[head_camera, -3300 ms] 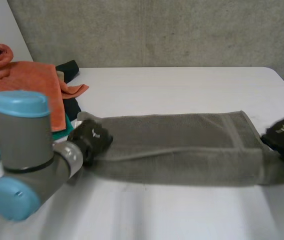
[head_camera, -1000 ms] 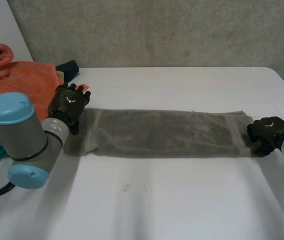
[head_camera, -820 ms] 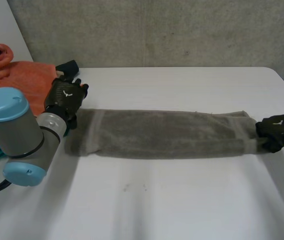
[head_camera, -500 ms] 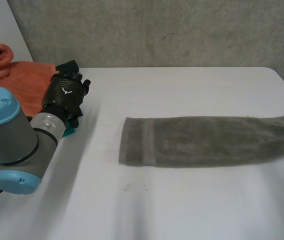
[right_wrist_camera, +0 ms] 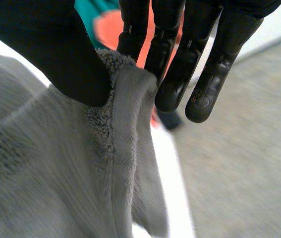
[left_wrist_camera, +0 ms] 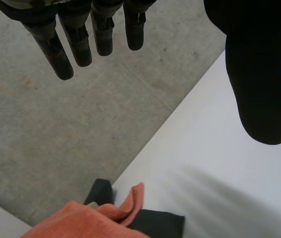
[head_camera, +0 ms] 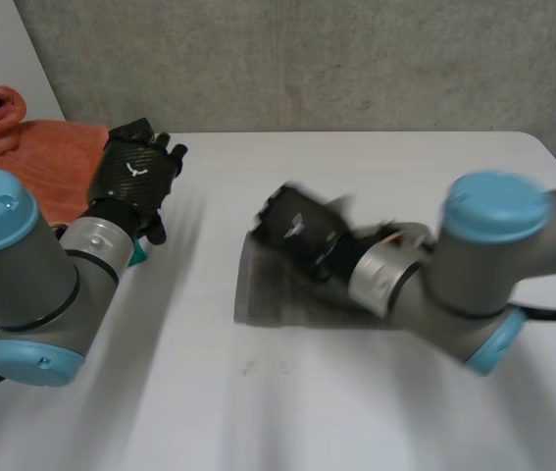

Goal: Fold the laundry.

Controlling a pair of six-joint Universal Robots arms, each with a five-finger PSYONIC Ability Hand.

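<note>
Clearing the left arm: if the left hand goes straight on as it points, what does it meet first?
Way looks free; the left hand points past the table edge at the concrete wall. Orange towel seems below that line.

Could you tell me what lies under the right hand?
The grey towel: the right hand pinches its hemmed edge between thumb and fingers. Its arm covers the rest of the towel.

Left arm, right arm — fat grey tubes, round light-blue caps, silver ring at wrist. Left hand black, woven look, small white mark. Right hand black — long dark fingers.
</note>
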